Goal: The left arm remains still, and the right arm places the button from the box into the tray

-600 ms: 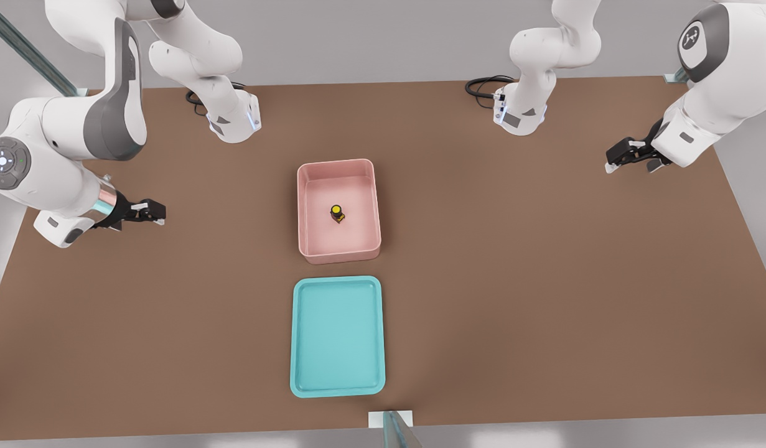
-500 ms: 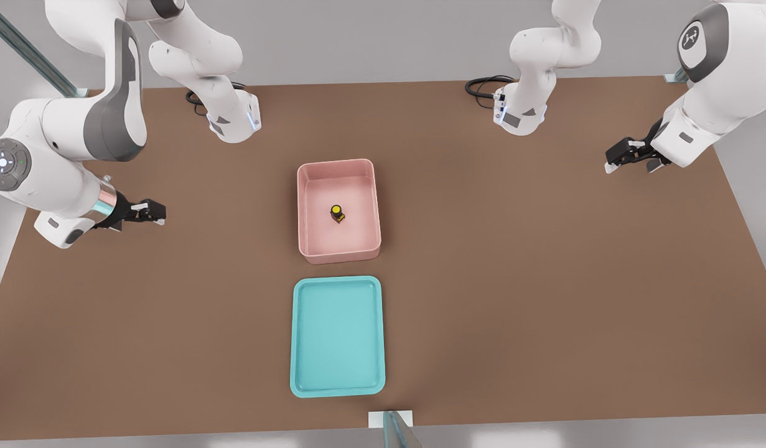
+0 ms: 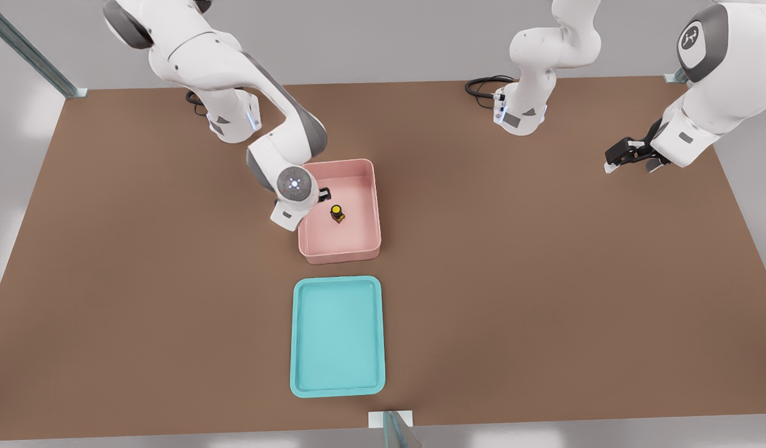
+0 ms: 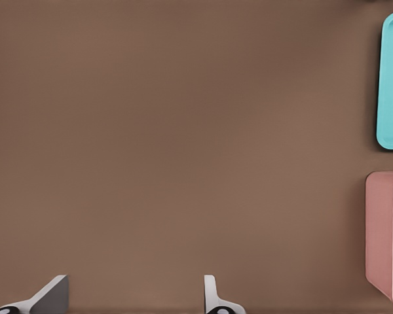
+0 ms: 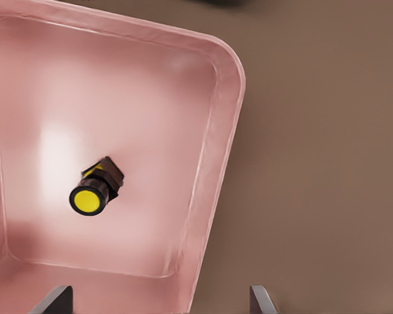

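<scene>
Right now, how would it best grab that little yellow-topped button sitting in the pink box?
Probably from straight above, closing on the dark blocky base under the round yellow cap. The button stands alone near the middle of the box, away from the walls, so fingers could drop in on either side. The base's flat sides look surer than the cap. The gripper hangs open over the box's edge on the front view's left.

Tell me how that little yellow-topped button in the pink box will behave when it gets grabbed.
The button looks small and rigid, so probably light. It stands narrow on the box floor, so a sideways nudge may tip it. Its round top could roll if it falls. The open end effector hangs above the box.
</scene>
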Robot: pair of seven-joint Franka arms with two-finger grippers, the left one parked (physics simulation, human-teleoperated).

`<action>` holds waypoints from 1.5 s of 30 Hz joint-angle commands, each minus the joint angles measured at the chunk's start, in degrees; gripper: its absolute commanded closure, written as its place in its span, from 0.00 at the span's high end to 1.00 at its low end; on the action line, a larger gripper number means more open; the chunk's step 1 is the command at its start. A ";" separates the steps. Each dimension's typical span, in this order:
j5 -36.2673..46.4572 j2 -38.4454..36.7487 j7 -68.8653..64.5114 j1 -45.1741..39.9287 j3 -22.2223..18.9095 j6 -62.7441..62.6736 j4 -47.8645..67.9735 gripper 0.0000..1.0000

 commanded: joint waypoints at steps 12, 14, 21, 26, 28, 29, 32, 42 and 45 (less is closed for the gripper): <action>-6.38 9.86 72.81 4.43 0.26 19.22 -0.86 1.00; -7.26 9.60 73.34 4.34 0.26 22.56 -2.79 1.00; -10.07 9.42 75.45 4.43 0.26 31.62 -8.68 1.00; -10.87 11.01 75.45 4.95 0.26 34.69 -9.91 1.00; -10.87 11.01 75.45 5.04 0.35 34.87 -9.91 1.00; -10.87 11.01 75.54 4.95 0.35 36.18 -10.70 1.00; -10.87 10.92 75.54 4.95 0.53 36.19 -11.58 1.00; -12.10 10.22 75.45 4.60 1.67 37.42 -13.25 1.00; -12.45 10.92 75.45 4.51 1.67 38.91 -14.13 1.00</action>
